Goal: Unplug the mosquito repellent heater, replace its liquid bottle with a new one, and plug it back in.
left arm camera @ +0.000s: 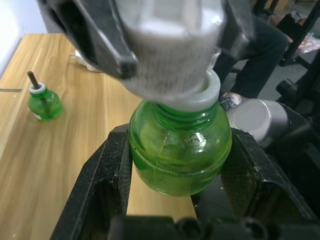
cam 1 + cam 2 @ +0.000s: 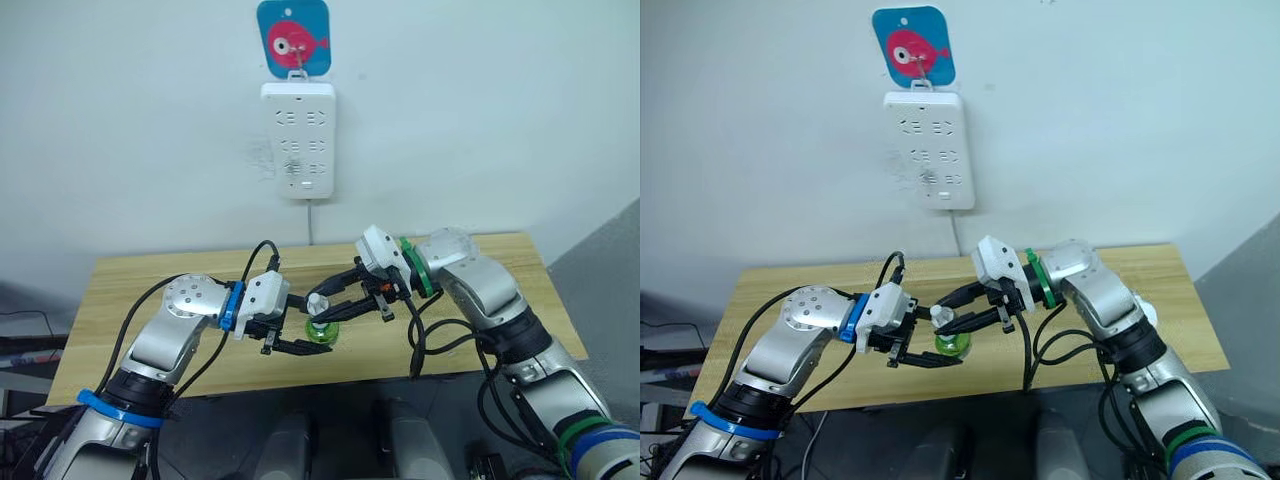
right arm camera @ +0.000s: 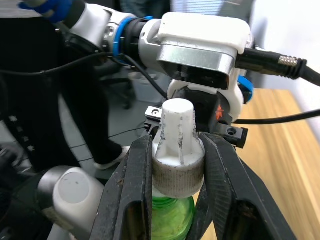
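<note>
Bottle [image 1: 180, 155], light, slick plastic: I pinched its belly with left gripper [image 2: 300, 335], right gripper [image 3: 177, 175] clamping ribbed cap [image 3: 177, 150].

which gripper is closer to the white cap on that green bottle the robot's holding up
Right. The right gripper is clamped on the white cap itself; the left gripper grips the green bottle below the cap.
</note>
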Robot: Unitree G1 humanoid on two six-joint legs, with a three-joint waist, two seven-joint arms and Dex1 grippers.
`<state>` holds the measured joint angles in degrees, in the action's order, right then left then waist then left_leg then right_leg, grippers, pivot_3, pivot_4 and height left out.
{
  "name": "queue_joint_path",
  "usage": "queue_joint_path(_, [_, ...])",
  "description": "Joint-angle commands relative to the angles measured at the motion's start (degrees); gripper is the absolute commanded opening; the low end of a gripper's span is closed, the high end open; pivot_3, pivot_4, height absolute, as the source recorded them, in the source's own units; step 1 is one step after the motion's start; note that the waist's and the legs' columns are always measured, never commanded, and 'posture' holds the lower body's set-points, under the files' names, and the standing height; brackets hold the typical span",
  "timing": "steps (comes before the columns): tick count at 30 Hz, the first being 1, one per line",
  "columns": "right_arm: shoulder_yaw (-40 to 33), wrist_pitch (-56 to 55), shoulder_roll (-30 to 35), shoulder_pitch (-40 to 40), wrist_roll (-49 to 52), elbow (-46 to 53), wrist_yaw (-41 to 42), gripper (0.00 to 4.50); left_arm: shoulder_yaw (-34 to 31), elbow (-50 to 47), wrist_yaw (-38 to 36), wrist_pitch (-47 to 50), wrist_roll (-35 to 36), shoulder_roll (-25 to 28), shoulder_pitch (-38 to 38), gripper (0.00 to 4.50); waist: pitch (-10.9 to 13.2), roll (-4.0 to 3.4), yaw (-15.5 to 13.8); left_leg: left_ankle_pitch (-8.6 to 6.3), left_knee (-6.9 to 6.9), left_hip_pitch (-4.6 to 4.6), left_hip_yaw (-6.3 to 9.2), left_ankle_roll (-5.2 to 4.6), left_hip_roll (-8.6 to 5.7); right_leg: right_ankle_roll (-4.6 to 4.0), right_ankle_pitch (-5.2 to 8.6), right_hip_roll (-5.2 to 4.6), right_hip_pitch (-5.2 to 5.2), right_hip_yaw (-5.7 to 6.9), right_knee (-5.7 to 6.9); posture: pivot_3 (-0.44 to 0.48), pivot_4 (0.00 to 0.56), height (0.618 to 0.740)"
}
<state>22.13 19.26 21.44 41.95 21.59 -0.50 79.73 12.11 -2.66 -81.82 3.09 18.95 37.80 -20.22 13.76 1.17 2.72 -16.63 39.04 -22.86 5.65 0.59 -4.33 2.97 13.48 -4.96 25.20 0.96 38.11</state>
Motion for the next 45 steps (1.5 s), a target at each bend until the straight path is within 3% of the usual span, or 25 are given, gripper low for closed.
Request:
queue_joint_path(1, [-2.2, 0.1, 1.3, -0.9, 1.2, 1.3, 0.3, 1.81, -0.4, 0.5, -0.1, -1.6, 0.2, -0.3, -0.3, 2.23, 0.0, 0.0, -0.1, 0.0, 0.01, -0.01, 0.0, 0.0, -0.01, 0.0, 0.0, 0.0, 0.0, 0.0, 0.0, -0.053, 0.212, 0.74])
queue_joint_path(9, [-5.4, 4.6, 1.2, -4.8, 2.9, 7.1, -6.4, 4.43, -0.8, 0.9, 2.5, -0.6, 0.3, -1.5, -0.1, 2.23, 0.0, 0.0, 0.2, 0.0, 0.02, 0.0, -0.04, 0.01, 0.02, 0.0, 0.0, -0.01, 0.03, -0.03, 0.06, -0.07, 0.215, 0.74])
queue_joint_path(19, [-5.1, 5.8, 1.4, -5.4, 2.9, 9.7, -8.8, 4.47, -1.4, 3.0, 4.4, 0.8, 0.3, -2.6, -2.2, 2.23, 0.0, 0.0, 0.5, 0.0, 0.02, 0.0, -0.02, 0.0, 0.01, -0.01, 0.0, -0.01, 0.02, -0.02, 0.05, -0.077, 0.219, 0.74])
queue_joint_path(28, [-6.6, 7.9, -1.1, -9.0, 1.4, 15.1, -21.3, 4.47, -2.7, 3.3, 9.0, 3.5, 0.5, -3.8, -2.7, 2.23, 0.0, 0.0, 0.5, 0.0, 0.01, 0.0, -0.02, 0.01, 0.01, -0.01, 0.0, -0.01, 0.04, -0.02, 0.08, -0.077, 0.221, 0.74])
queue_joint_path(33, [-6.4, 12.4, -1.0, -10.0, 4.2, 18.7, -22.2, 4.47, -1.7, 4.5, 8.3, 0.4, -1.3, -3.6, -2.4, 2.23, 0.0, 0.0, 0.5, 0.0, 0.02, 0.01, -0.02, 0.01, 0.01, -0.01, -0.01, -0.01, 0.03, -0.03, 0.08, -0.088, 0.222, 0.74])
queue_joint_path(36, [-5.9, 12.9, -0.3, -10.4, 4.4, 19.3, -22.2, 3.86, -1.2, 5.4, 7.7, -1.3, -2.1, -3.8, -2.4, 2.23, 0.0, 0.0, 0.5, 0.0, 0.02, 0.0, -0.02, 0.01, 0.01, -0.01, -0.01, -0.01, 0.02, -0.03, 0.05, -0.091, 0.222, 0.74])
queue_joint_path(45, [-3.8, 11.3, 0.4, -10.4, 2.2, 17.5, -22.0, 0.72, -1.1, 4.9, 6.9, -0.9, -2.0, -4.2, -2.2, 2.23, 0.0, 0.0, 0.5, 0.0, 0.02, 0.01, -0.03, 0.0, 0.01, -0.01, -0.01, -0.01, 0.03, -0.03, 0.06, -0.091, 0.225, 0.74])
